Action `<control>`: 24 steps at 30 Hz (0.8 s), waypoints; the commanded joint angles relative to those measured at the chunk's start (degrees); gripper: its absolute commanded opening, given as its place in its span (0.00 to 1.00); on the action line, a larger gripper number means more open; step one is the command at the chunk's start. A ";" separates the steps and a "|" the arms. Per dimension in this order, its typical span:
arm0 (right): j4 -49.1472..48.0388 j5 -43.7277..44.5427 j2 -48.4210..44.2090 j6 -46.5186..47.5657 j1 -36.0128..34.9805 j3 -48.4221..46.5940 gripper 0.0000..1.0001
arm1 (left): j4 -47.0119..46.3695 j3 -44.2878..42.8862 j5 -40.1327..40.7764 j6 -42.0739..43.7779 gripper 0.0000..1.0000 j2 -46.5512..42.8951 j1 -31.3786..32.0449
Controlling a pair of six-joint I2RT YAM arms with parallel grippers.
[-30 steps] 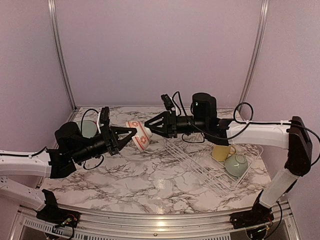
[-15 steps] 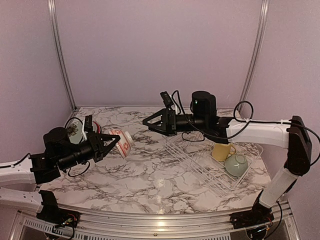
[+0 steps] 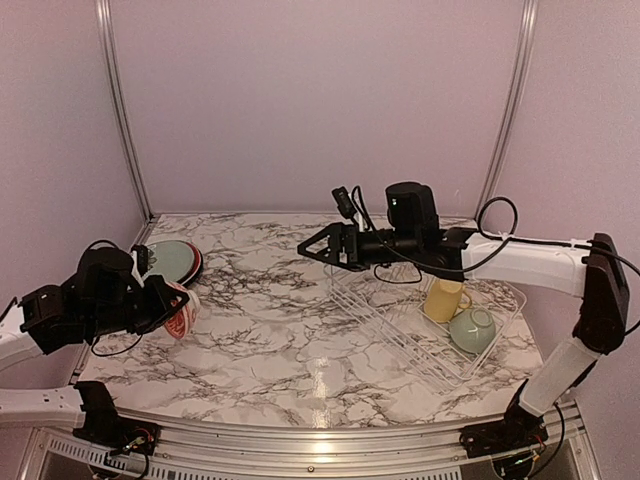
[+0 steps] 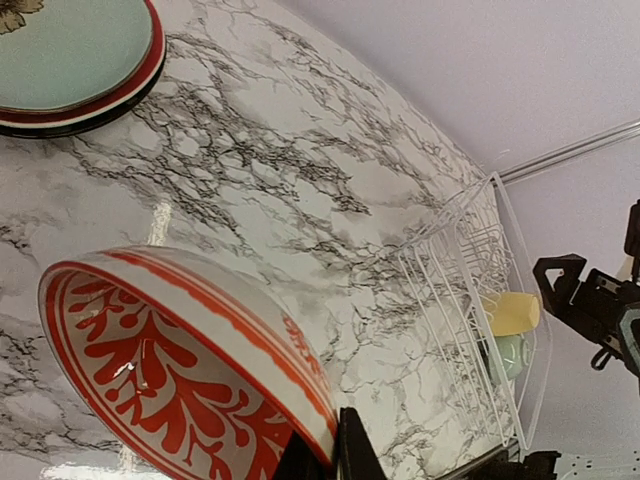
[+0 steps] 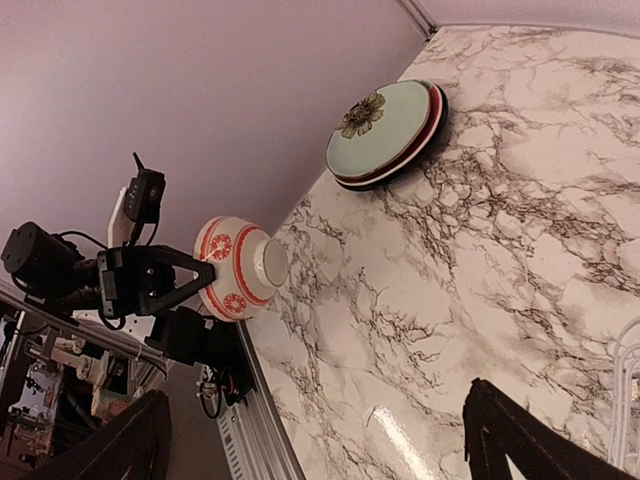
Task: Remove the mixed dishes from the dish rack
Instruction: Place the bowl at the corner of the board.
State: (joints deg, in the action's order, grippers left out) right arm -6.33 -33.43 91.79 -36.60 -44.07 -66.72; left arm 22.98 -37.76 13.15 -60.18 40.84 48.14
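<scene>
One small white-and-red patterned bowl (image 3: 181,311) is held by the left gripper (image 3: 170,305) over the near left part of the marble table (image 3: 300,350). The bowl is tipped on its side. Its mouth is turned toward the left wrist camera and its foot toward the right arm. The red leaf pattern on the inside is recorded in the left wrist view (image 4: 180,370). One dark finger (image 4: 350,450) is pressed at the rim there; the other finger is seen inside the bowl. The jaws are closed on the rim, as seen from the right wrist (image 5: 240,268).

A plate stack (image 3: 170,258) is noted just beyond the bowl, at the far left of the table and apart from it. The top face is pale green with a brown flower. A red edge and a black edge are seen beneath it (image 5: 385,135).

The dish rack (image 3: 400,320) is set well apart, on the right half of the table. Two items are seen at its right end: a yellow mug (image 3: 445,298) and, just beside it on the near side, a pale green bowl (image 3: 471,328).

The right gripper (image 3: 308,248) is held in the air above the rack's far left corner, pointing left. Its jaws are spread wide in the right wrist view, and nothing is held.
</scene>
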 commanded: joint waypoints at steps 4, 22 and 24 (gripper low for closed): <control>5.14 3.78 -4.75 4.29 1.11 -1.31 0.98 | 27.44 -7.04 13.06 6.69 0.00 0.99 -3.66; 8.58 8.46 -9.72 7.42 2.47 1.69 0.98 | 25.30 -11.39 10.96 15.30 0.00 18.05 -17.21; 8.61 8.18 -9.62 7.26 2.66 1.78 0.99 | 24.21 -11.26 10.14 15.72 0.00 20.64 -18.97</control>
State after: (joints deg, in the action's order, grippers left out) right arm 1.28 -26.50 83.83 -30.37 -42.17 -65.14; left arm 50.76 -47.57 22.61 -46.44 57.82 31.83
